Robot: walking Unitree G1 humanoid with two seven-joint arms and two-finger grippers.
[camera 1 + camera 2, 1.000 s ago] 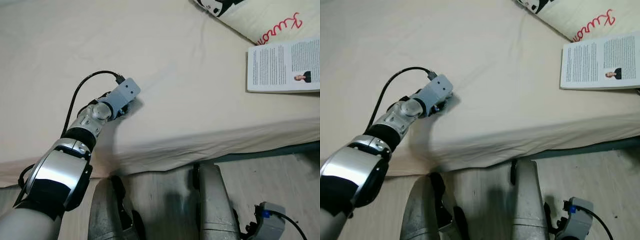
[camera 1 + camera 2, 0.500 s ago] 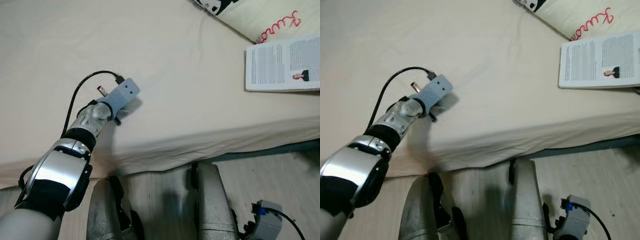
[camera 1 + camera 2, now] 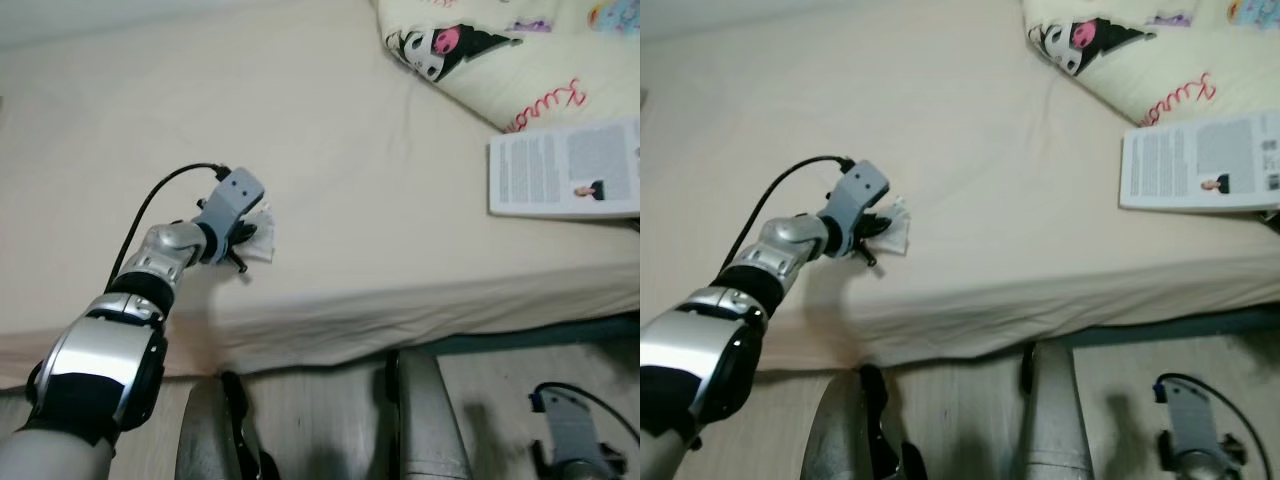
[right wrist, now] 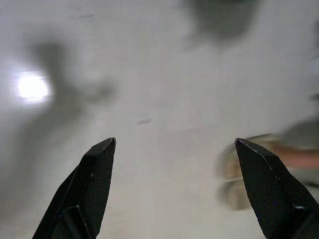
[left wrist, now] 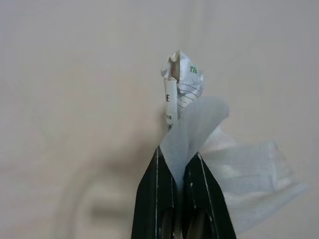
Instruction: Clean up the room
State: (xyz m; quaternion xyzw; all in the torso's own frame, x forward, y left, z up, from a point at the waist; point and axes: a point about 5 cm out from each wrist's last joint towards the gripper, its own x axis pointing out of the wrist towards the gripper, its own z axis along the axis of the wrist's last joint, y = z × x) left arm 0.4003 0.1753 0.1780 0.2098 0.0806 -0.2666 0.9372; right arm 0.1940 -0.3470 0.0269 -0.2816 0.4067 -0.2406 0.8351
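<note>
— While the left tool (image 5: 175,167) hangs over the bed (image 3: 400,200) near its front edge, what is it gripping?

— Its fingers are pressed together on a crumpled wrapper (image 5: 182,97) with a clear plastic flap; the wrist view shows green letters "TI" and some fine print too small to read. From the head views the wrapper (image 3: 258,232) is just a pale scrap at the tool's tip, lifted a little off the sheet.

— Anything else with writing?

— A booklet (image 3: 565,168) lies at the bed's right side near the front edge, with printed text and a small portrait photo, unreadable. Behind it, toward the far right corner, is a pillow (image 3: 500,50) with a cartoon figure and red cursive script.

— And the right tool (image 4: 174,149)?

— Spread wide, hanging low over the pale floor (image 4: 149,99), by the robot's leg.
</note>
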